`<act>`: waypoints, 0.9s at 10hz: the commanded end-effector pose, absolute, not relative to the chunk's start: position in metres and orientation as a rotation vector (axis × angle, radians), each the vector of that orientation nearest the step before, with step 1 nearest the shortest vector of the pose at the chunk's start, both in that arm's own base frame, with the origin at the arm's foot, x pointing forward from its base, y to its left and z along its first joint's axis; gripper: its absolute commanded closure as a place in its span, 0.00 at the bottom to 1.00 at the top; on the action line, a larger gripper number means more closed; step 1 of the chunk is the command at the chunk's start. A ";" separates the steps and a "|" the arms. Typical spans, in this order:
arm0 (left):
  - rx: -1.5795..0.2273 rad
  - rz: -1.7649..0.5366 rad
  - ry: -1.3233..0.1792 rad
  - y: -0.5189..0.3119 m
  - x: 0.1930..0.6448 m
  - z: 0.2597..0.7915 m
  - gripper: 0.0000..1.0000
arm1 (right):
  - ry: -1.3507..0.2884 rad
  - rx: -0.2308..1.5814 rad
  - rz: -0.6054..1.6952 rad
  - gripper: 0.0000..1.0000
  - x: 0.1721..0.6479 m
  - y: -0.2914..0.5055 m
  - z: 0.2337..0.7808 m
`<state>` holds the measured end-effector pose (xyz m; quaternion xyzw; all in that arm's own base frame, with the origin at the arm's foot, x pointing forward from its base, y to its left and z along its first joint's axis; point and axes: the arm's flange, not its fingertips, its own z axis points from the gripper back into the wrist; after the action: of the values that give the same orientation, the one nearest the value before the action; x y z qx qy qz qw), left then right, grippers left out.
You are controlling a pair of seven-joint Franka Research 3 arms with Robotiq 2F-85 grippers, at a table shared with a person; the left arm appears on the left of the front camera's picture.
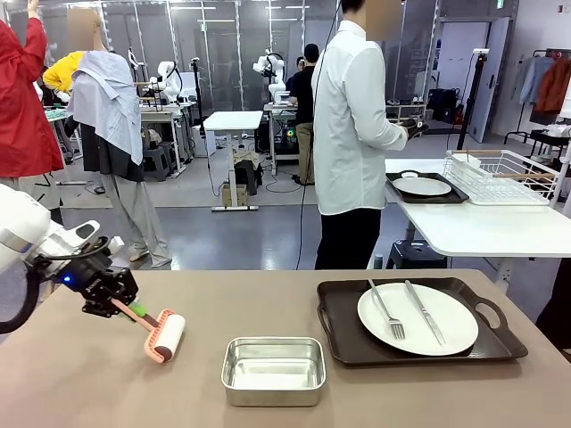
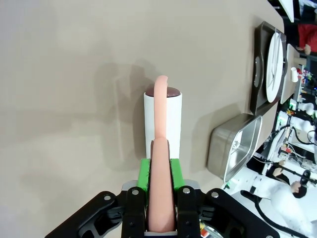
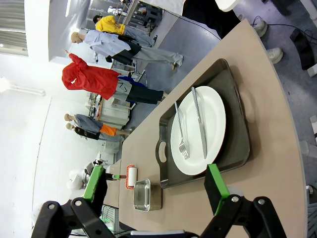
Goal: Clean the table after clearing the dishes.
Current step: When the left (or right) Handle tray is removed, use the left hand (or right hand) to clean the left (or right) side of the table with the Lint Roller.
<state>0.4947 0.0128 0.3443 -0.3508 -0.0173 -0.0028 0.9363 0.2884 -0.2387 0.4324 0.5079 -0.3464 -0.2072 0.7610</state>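
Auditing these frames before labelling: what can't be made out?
- Left wrist view: handle end of the lint roller, buried in the shut left gripper.
- Front view: right end of the far tray, behind the wire rack.
- Right wrist view: inside of the steel pan, too small and far.

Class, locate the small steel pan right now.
Front view: the steel pan sits at the near edge of the table, between the lint roller on the left and the dark tray on the right.

White left arm (image 1: 22, 234), black cable (image 1: 36, 285); left claw (image 2: 160, 168) black, green pads (image 2: 143, 173), silver screws (image 2: 186, 190).
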 end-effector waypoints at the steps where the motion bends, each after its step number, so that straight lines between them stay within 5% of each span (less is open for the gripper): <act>1: -0.631 -0.026 -0.045 0.054 0.502 0.326 0.80 | -0.767 1.116 -0.451 0.00 0.288 -0.239 0.435; 9: -0.426 0.052 -0.104 0.184 0.478 0.353 0.80 | -0.767 1.116 -0.451 0.00 0.288 -0.239 0.435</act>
<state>0.4802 0.1646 0.3685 -0.2717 -0.0291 0.0275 0.9616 0.2883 -0.2388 0.4324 0.5078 -0.3466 -0.2073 0.7610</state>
